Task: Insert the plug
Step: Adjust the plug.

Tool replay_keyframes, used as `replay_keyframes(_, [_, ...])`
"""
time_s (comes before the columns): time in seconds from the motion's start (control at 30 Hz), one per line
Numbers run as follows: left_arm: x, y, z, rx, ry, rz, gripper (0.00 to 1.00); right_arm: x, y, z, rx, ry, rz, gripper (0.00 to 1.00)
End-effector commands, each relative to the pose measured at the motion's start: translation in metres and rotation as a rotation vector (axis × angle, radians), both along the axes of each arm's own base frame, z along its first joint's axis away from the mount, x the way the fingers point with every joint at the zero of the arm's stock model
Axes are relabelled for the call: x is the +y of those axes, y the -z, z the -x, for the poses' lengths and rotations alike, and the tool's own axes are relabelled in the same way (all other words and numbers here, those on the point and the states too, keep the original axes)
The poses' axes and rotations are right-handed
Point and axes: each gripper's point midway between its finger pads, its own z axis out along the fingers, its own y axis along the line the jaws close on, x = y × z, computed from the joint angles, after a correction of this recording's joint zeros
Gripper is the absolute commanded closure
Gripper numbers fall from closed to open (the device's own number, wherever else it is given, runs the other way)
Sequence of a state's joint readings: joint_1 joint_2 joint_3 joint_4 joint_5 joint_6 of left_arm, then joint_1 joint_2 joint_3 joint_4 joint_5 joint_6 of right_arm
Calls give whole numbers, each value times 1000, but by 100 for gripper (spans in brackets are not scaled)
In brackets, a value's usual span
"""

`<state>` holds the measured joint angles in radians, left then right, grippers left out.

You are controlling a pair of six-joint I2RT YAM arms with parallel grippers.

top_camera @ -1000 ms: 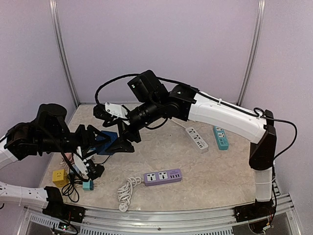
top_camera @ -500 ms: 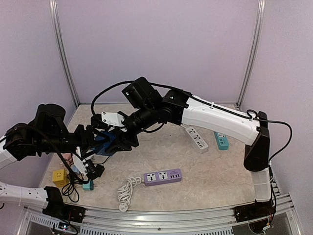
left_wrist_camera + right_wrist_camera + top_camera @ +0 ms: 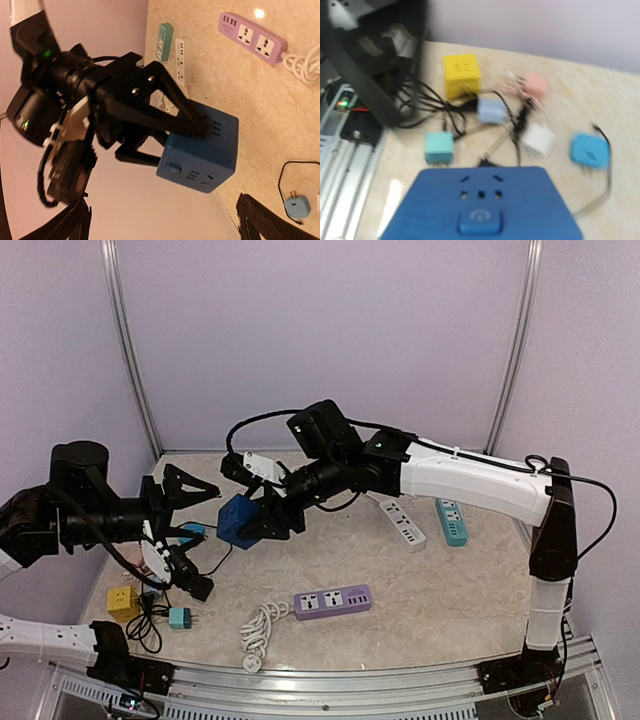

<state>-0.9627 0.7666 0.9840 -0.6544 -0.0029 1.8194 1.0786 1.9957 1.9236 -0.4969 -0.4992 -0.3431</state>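
A blue socket cube [image 3: 238,521] hangs above the table, and my right gripper [image 3: 264,519] is shut on it. In the left wrist view the black fingers [image 3: 186,120] clamp the blue socket cube [image 3: 201,151] from its top. In the right wrist view that cube [image 3: 481,205] fills the bottom edge with its socket face and button toward the camera. My left gripper [image 3: 212,540] stands open to the cube's left, apart from it, with nothing between its fingers [image 3: 254,221]. Small plugs lie below: yellow [image 3: 461,75], teal [image 3: 439,146], pale blue [image 3: 491,110], white [image 3: 538,139].
A purple power strip [image 3: 332,601] with a coiled white cord [image 3: 260,632] lies near the front. A white strip [image 3: 403,524] and a teal strip [image 3: 452,521] lie at the right. Tangled black cords [image 3: 150,625], a yellow plug [image 3: 123,602] and a teal plug [image 3: 180,618] crowd the front left corner.
My left gripper has opened and risen a little, off the blue cube. The right gripper has closed on the cube and carried it a little to the right.
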Motion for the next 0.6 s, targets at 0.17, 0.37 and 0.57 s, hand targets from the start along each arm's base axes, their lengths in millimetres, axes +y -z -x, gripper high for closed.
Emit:
replay_keyframes(0.17, [-10, -68, 5, 1087, -413, 554, 1, -55, -151, -17, -56, 264, -659, 100])
replay_keyframes(0.37, [-29, -119, -12, 1347, -305, 791, 2, -63, -180, 0, 96, 203, -819, 100])
replay_keyframes(0.57, [-36, -139, -10, 1348, -214, 830, 5, -61, -187, 21, 115, 101, -831, 100])
